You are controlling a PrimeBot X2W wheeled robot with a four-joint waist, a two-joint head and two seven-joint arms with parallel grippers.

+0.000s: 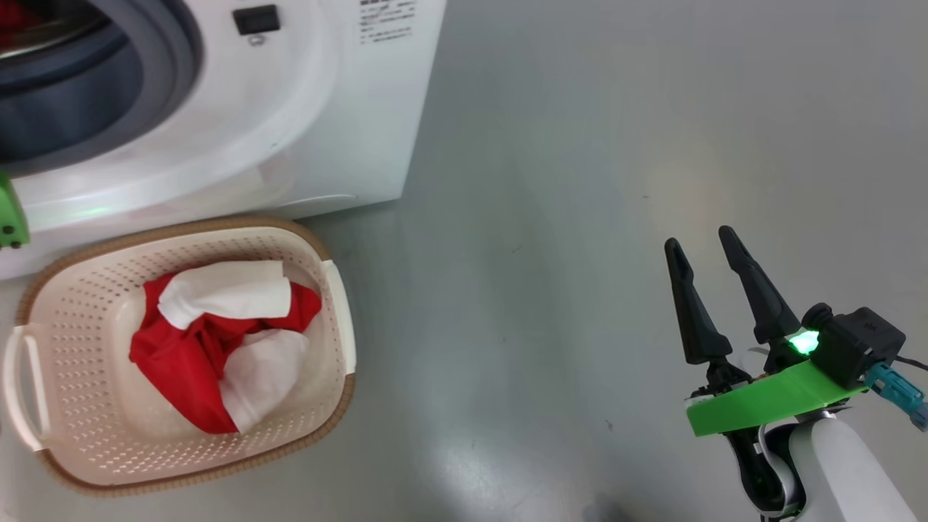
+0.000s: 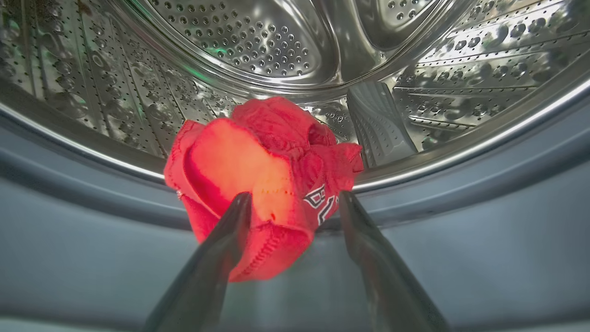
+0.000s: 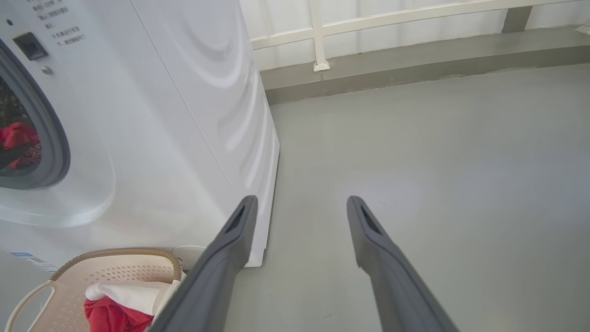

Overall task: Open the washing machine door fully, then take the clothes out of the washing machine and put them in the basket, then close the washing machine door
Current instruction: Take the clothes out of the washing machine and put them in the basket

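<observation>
Left gripper: jaws spread wide, clamped on nothing, straddling a red garment bunched at the front lip of the drum, with its lower edge hanging over the grey seal. One finger overlaps the cloth and the other is just beside it (actual contact can't be confirmed from the wrist view). Right gripper: fingers apart too, empty, over bare floor, well apart from the washing machine. A red-and-white bundle lies in the basket, which stands right at the machine's front.

My read: you're mid-unload and the grasp isn't made yet.

What could go wrong:
- If you close too shallow, you pinch one loose fold. The ball then unrolls and trails, and it either catches on the seal lip or drops on the floor short of the basket.
- If you push in further before closing, the fingers likely shove the wad back down into the drum.
- If you close too low, you may nip the rubber seal along with the cloth, and pulling would drag the seal.
- The basket looks light, so a trailing sleeve or a forearm bump could slide it.
- Any cloth left over the seal would get trapped when the door shuts.
</observation>
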